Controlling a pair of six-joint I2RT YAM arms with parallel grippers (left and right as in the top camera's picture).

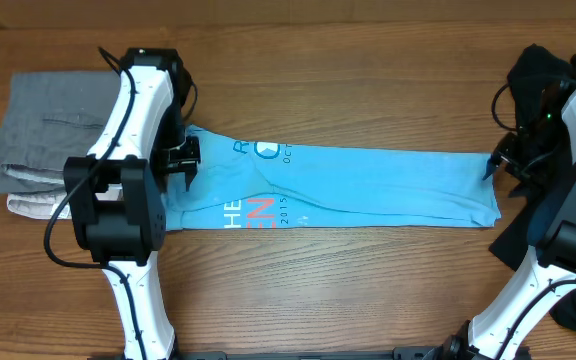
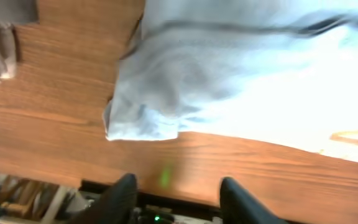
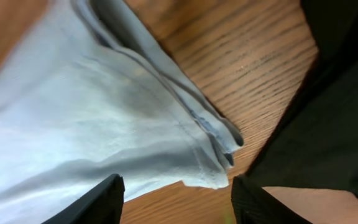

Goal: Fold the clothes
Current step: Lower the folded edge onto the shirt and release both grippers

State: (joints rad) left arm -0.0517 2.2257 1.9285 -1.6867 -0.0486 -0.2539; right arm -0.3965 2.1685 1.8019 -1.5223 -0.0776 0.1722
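Handling: the shirt point(image 1: 388, 185) looks light, thin and limp. It should sag when lifted and its layers should slide over one another. It is not fragile.
Shirt: it lies flat on the table point(image 1: 318, 290) as a long narrow band, doubled lengthwise, and reaches from the left gripper point(image 1: 183, 162) to the right gripper point(image 1: 495, 165). The lettering faces up near the left end.
Hold: the two short ends look best, with every layer pinched together at a corner. A pinch on the top layer alone would likely peel the band open.
Left gripper: the fingers are apart with nothing between them, and the band's rumpled corner is just ahead in its wrist view.
Right gripper: the fingers are apart and empty, and the layered hem corner is just ahead of them.
Neighbours: a grey pile point(image 1: 43, 130) sits to the left, and a black cloth point(image 1: 543, 75) lies just beside the right end.
Hidden: the left arm covers the band's left end from overhead, so whether it touches the grey pile cannot be told. The folds cut the lettering into fragments. The left wrist view is blurred and washed out. There are probably several layers, but they cannot be counted.
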